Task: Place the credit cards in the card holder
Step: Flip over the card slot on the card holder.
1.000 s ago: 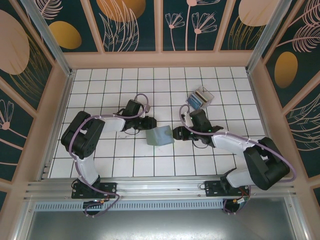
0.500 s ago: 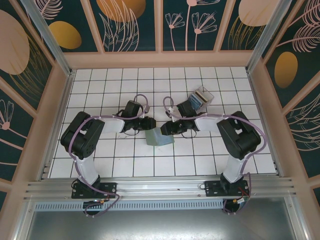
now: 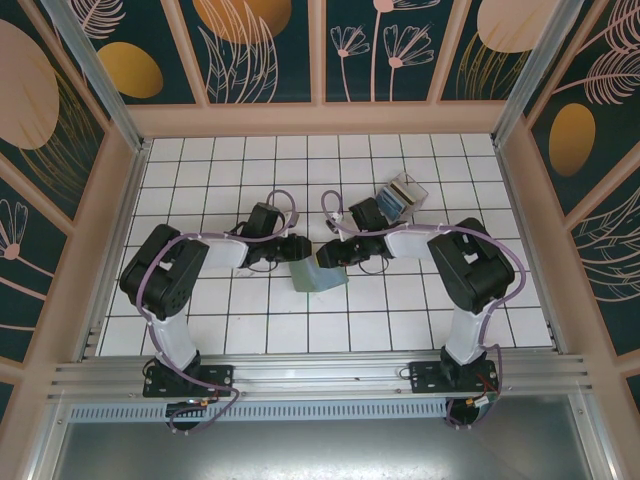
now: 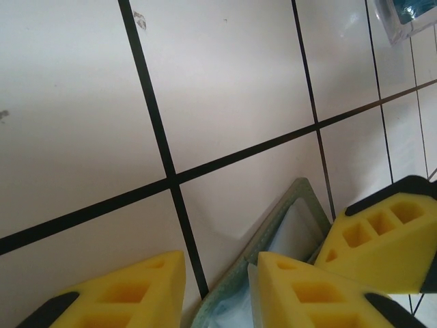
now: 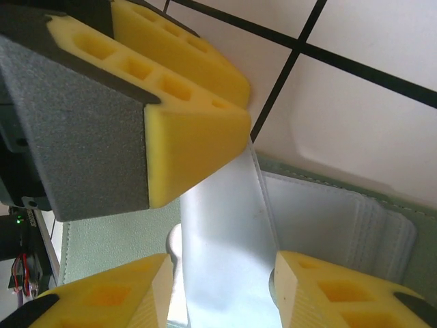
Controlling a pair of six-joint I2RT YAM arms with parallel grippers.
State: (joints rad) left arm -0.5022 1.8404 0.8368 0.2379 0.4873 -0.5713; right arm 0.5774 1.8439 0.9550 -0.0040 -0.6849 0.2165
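Grey-green card holder point(image 3: 321, 274) lies at centre frame. Right gripper point(image 5: 222, 266) pinches a white credit card point(image 5: 220, 205), aimed at its pocket. Left gripper point(image 4: 218, 277) straddles the holder's edge, likely steadying it; grip indeterminate.

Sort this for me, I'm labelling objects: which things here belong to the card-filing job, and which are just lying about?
Job:
- card holder
- white card, between the right gripper's fingers
- blue card, in the box

Lying about:
- clear plastic box, merely a container
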